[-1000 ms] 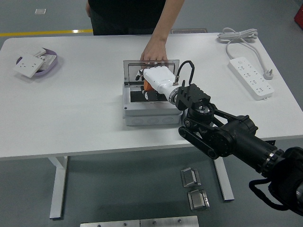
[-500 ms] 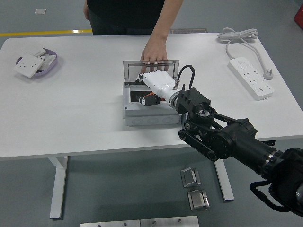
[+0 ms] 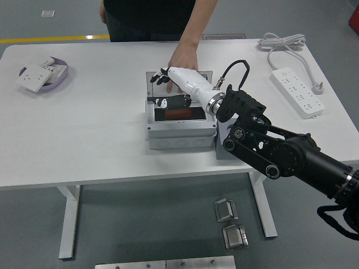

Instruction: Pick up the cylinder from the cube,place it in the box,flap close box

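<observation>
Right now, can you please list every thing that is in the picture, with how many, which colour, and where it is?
table: one, white, fills most of the view.
box: one, light grey, table centre, clear lid raised at its far side.
cylinder: one, orange-red, lying inside the box.
power strip: one, white, far right, cord coiled behind it.
dish: one, purple, far left, holding white plates.
metal parts: several, grey, on the floor below the near edge.
person's hand: one, on the lid's top edge.
right hand: one, white with black fingers, over the box by the lid, holding nothing.
</observation>
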Motion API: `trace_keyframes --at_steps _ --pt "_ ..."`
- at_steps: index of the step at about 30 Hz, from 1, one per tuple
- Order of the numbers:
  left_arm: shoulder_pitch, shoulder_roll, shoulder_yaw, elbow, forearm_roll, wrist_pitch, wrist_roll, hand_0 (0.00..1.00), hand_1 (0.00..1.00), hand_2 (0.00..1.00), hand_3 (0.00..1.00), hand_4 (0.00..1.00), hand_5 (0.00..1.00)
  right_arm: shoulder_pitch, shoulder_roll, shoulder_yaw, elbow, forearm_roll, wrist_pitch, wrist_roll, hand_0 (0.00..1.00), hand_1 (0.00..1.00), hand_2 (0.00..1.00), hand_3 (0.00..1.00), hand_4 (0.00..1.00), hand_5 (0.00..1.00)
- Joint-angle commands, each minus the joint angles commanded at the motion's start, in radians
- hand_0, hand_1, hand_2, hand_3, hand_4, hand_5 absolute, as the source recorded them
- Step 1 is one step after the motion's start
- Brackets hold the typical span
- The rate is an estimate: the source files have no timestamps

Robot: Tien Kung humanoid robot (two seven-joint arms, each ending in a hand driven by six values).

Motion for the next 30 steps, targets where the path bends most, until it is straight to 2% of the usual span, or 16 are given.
trace_keyframes --at_steps 5,11,17,20,23,30 --pt "-0.004 0.005 0.002 0.0 0.002 -0.001 0.002 0.598 0.621 0.611 0.613 0.683 0.312 0.073 -0.004 0.016 -0.091 0.066 0.005 0.02 0.784 0.679 0.675 0.699 0.689 0.334" --pt "-0.013 0.014 0.009 0.0 0.001 -0.002 0.0 0.598 0.621 0.611 0.612 0.682 0.312 0.148 0.025 -0.006 -0.247 0.154 0.005 0.052 0.764 0.673 0.672 0.698 0.675 0.327" --pt "-0.018 0.016 0.023 0.0 -0.008 -0.003 -0.006 0.598 0.621 0.61 0.611 0.679 0.308 0.157 0.041 -0.073 -0.379 0.206 0.004 0.063 0.746 0.665 0.665 0.699 0.667 0.317" --pt "-0.018 0.013 0.025 0.0 -0.009 -0.003 -0.006 0.598 0.621 0.61 0.611 0.679 0.308 0.148 0.043 -0.108 -0.385 0.215 0.001 0.066 0.746 0.665 0.665 0.699 0.667 0.317" --pt "-0.019 0.011 0.024 0.0 -0.007 -0.003 -0.006 0.598 0.621 0.609 0.611 0.676 0.305 0.138 0.041 -0.134 -0.363 0.217 -0.003 0.067 0.729 0.66 0.66 0.697 0.658 0.312" --pt "-0.017 0.01 0.021 0.0 -0.007 -0.002 -0.007 0.598 0.621 0.609 0.61 0.673 0.302 0.127 0.003 -0.162 -0.256 0.196 -0.015 0.058 0.719 0.652 0.659 0.7 0.652 0.311"
